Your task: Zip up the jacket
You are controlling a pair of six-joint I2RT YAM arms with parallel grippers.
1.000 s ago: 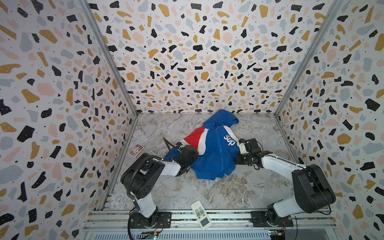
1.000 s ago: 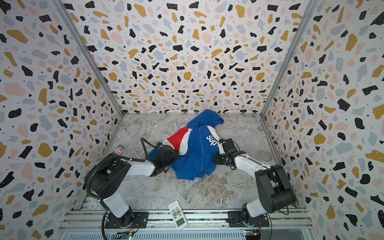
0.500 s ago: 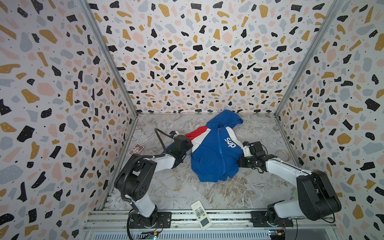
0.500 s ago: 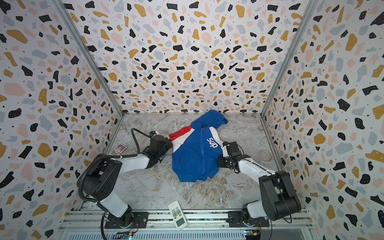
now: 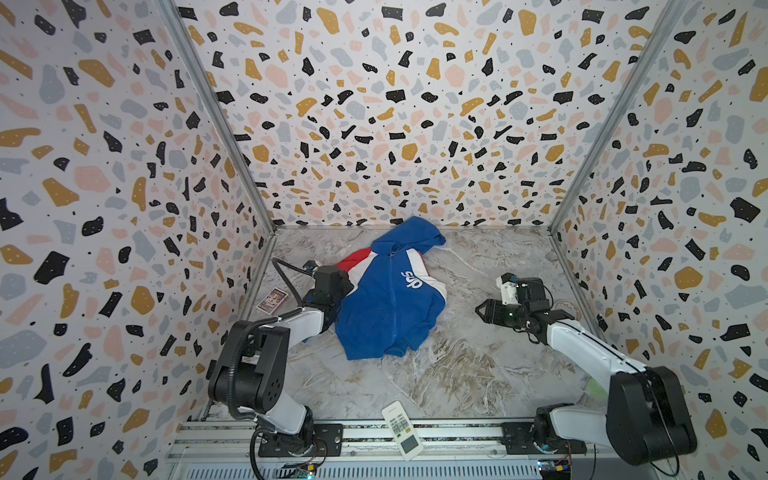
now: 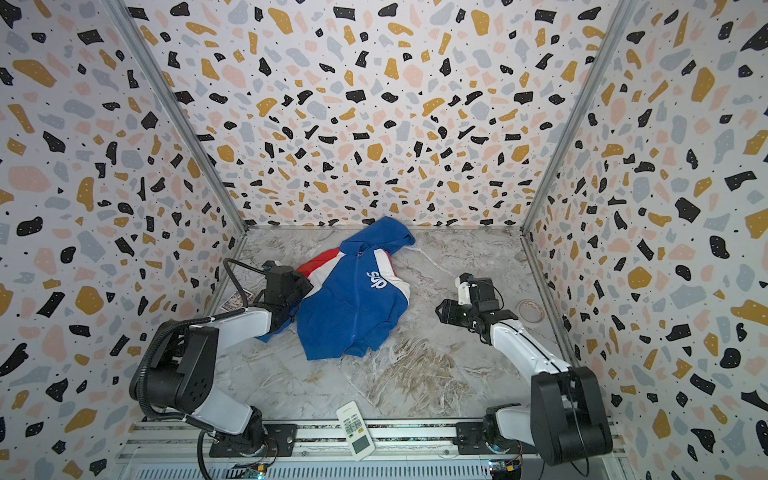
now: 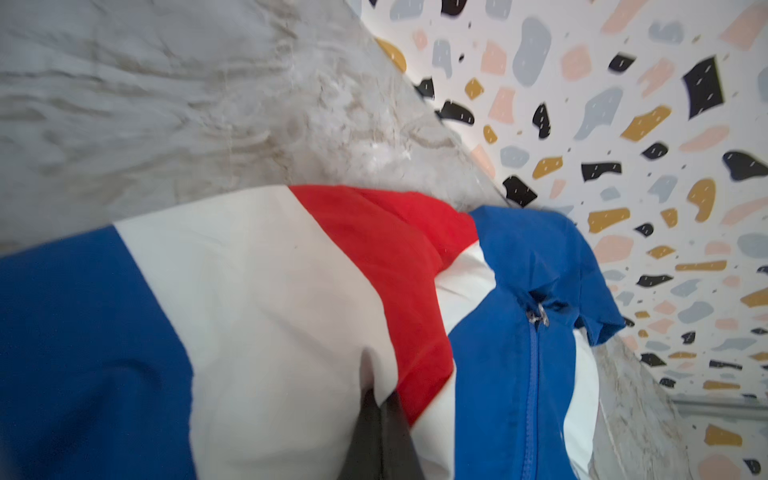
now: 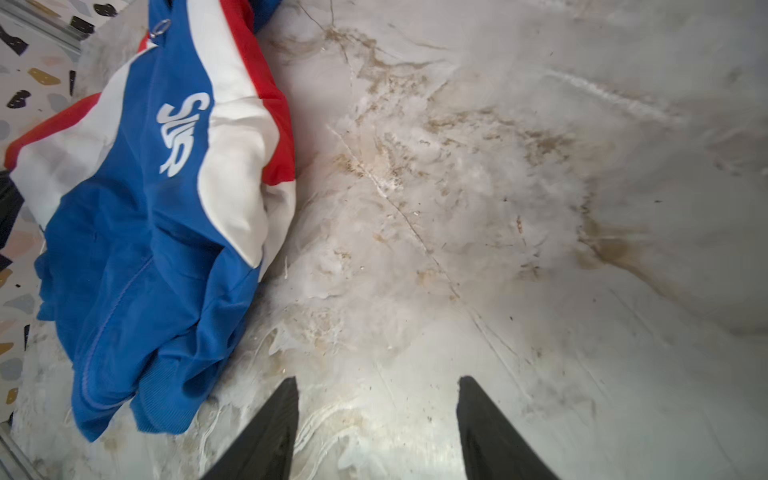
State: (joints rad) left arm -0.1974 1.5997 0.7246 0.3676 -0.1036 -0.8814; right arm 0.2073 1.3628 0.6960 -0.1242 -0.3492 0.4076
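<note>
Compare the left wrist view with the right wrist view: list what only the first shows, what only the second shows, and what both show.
Only the left wrist view: the white band of the jacket that the left gripper, shut, is pinching.
Only the right wrist view: the right gripper, open over the bare table and clear of the cloth; the white lettering; the ribbed hem.
Both: the left gripper, the jacket, its zipper with the pull up near the hood, the marble table and the speckled wall.
</note>
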